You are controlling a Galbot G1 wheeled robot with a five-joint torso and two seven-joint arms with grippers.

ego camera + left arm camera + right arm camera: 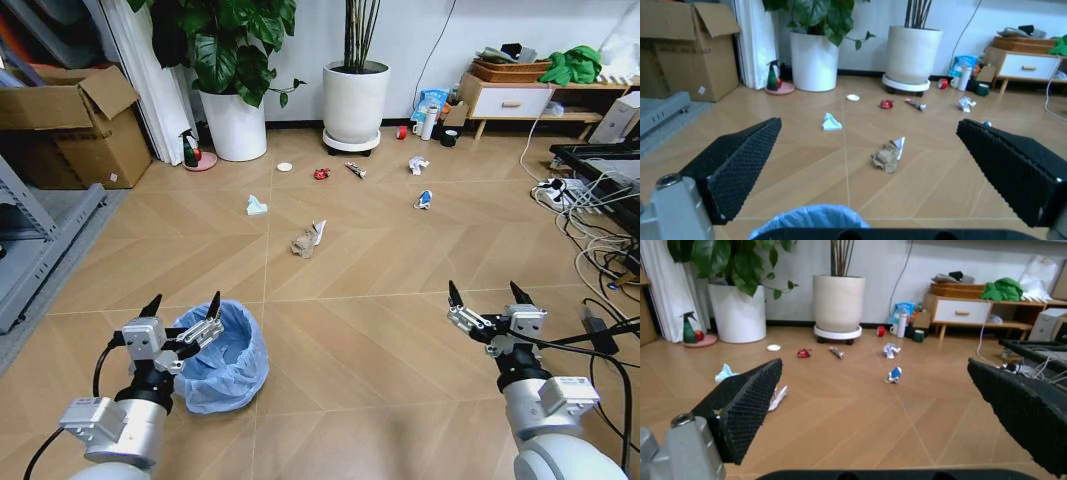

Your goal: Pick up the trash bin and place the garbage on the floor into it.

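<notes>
trash bin (222,357) upright, mouth up | left gripper (182,306) spread above rim

Floor (400,300): tan wood-look, herringbone plank pattern. Trash bin (225,360): pale blue liner. Garbage: tan paper wad (303,243), red wrapper (321,174), white disc (285,167), blue-white packet (424,200). Plant pots (355,100): white.

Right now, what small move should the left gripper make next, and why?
Probably lower the left gripper onto the near rim of the trash bin and close. Its fingers are open and hover well above the blue-lined rim, gripping nothing. The garbage, such as the tan paper wad, lies farther off on the floor.
</notes>
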